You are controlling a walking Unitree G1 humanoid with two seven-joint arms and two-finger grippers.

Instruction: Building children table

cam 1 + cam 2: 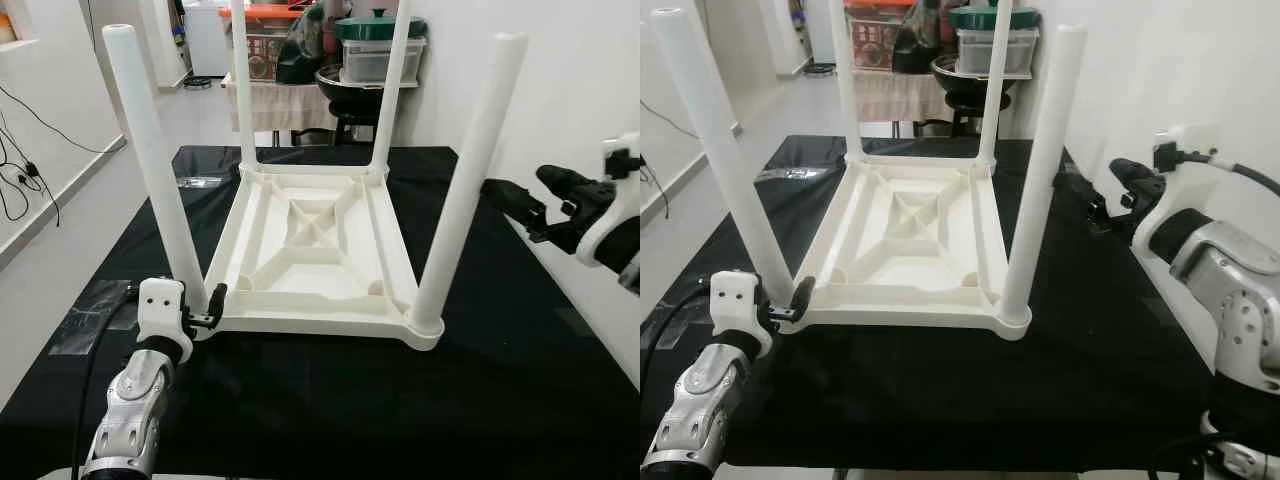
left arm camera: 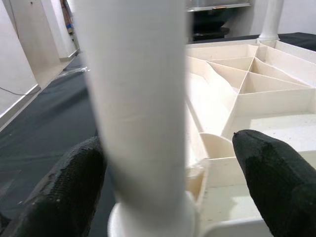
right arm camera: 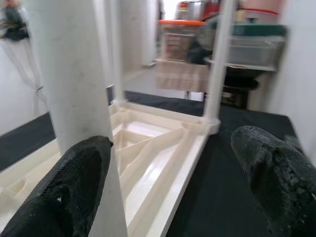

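A white children's table lies upside down on the black cloth, its four legs pointing up. My left gripper is low at the base of the near-left leg. It is open, with a finger on each side of that leg and a gap on one side. My right gripper hovers open to the right of the table, apart from the near-right leg. In the right wrist view that leg stands beside one finger.
The black cloth covers the work surface, with bare room at the front and right. A clear plastic bag lies at the far left. Behind stand a cloth-covered stand, storage boxes and a dark pot. Cables hang down the wall at left.
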